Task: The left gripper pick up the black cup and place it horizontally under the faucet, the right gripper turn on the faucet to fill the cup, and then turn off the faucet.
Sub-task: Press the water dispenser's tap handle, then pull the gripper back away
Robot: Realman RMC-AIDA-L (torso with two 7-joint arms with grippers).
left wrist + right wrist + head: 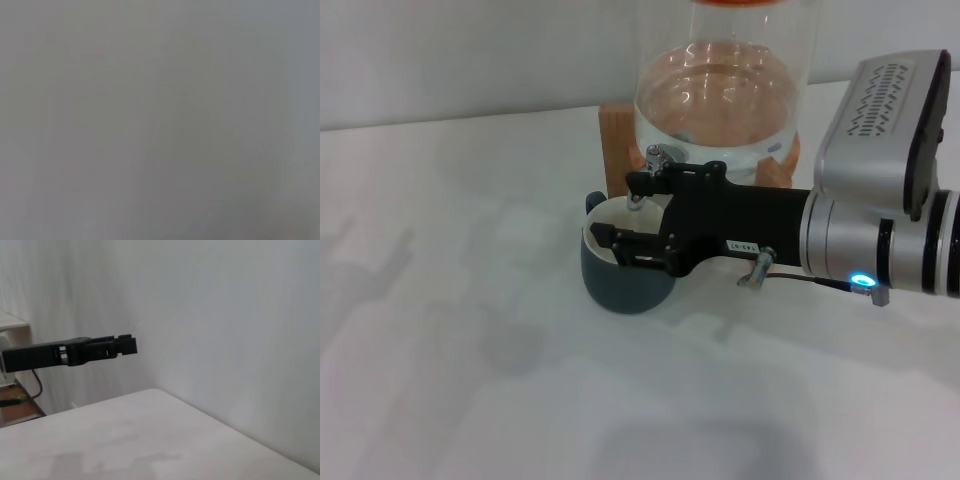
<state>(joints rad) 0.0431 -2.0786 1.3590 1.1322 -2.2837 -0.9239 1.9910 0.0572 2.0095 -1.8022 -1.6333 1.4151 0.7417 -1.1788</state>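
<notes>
A white table [450,330] with a smooth matte top carries everything. The black cup [620,280] stands upright on it, just in front of a wooden stand [617,135] that also rests on the table and holds a clear glass water dispenser [725,80] above the cup.

The wide blocky black right gripper [625,212] on its silver-grey cylindrical arm [880,250] reaches in from three o'clock, fingers parted, blue light lit.
</notes>
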